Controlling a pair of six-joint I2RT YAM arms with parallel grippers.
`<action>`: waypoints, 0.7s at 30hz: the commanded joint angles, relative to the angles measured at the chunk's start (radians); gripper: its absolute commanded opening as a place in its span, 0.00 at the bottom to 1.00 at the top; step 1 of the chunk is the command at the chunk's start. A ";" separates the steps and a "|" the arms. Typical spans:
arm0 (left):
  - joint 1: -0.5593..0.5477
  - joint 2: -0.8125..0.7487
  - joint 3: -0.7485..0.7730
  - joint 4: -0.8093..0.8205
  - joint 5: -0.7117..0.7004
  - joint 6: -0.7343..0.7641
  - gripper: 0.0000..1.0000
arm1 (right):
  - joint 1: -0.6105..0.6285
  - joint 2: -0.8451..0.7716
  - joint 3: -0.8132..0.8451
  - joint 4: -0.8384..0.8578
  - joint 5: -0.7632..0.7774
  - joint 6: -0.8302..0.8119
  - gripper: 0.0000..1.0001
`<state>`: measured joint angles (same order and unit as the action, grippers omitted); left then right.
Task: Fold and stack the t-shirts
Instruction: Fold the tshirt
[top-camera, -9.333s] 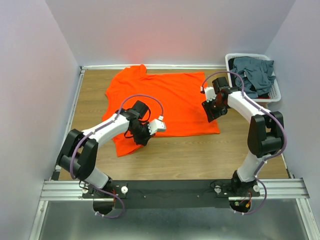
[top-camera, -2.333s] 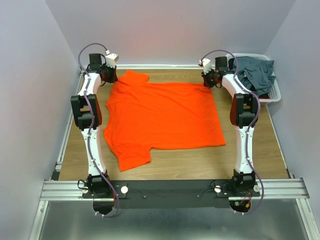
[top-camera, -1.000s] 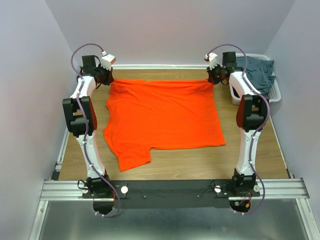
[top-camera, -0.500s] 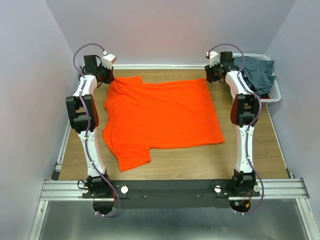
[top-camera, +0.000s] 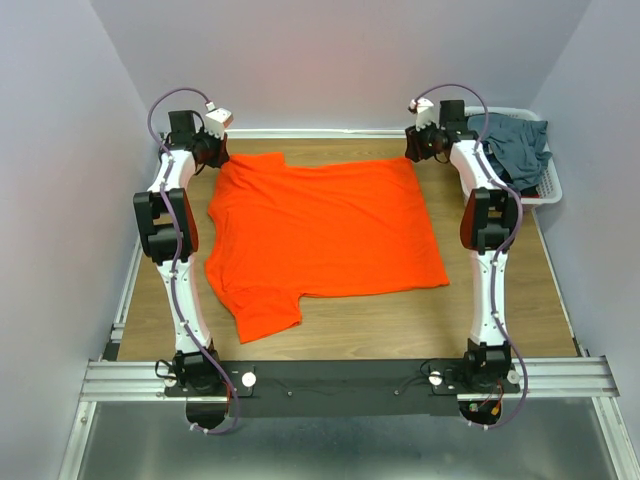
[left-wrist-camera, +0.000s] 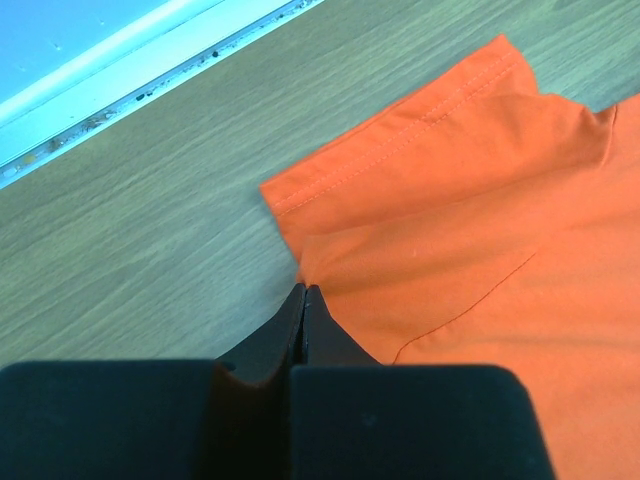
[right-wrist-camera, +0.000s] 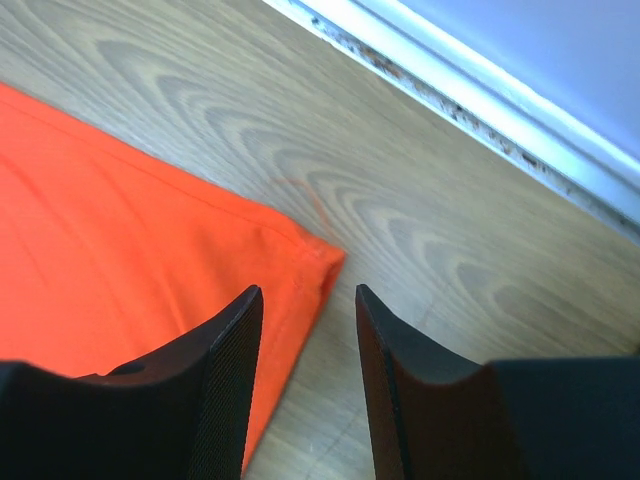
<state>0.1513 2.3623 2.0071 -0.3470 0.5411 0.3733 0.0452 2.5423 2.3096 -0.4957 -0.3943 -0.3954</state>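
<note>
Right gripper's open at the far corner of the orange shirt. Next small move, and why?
Probably move the right gripper onto the far right corner and close it: the left gripper is shut, apparently pinching the far left corner of the orange t-shirt, while the right gripper stands open and the shirt lies flat.

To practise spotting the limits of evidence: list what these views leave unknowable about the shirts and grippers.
- Top view: how many grey shirts fill the basket; they are piled, and the right arm covers part.
- Left wrist: whether the shut left gripper pinches the orange shirt; its fingers hide the contact.
- Right wrist: most of the orange shirt, cut off by the frame's edges.
</note>
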 joint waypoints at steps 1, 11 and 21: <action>0.008 0.018 0.021 -0.004 -0.010 -0.007 0.00 | 0.021 0.061 0.057 0.002 -0.048 -0.029 0.51; 0.005 0.025 0.022 -0.006 -0.012 -0.005 0.00 | 0.019 0.142 0.117 0.023 -0.029 -0.048 0.51; 0.005 0.040 0.045 -0.018 -0.020 -0.002 0.00 | 0.019 0.136 0.077 0.031 -0.049 -0.060 0.37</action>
<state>0.1513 2.3859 2.0201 -0.3492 0.5350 0.3729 0.0616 2.6690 2.3947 -0.4789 -0.4168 -0.4438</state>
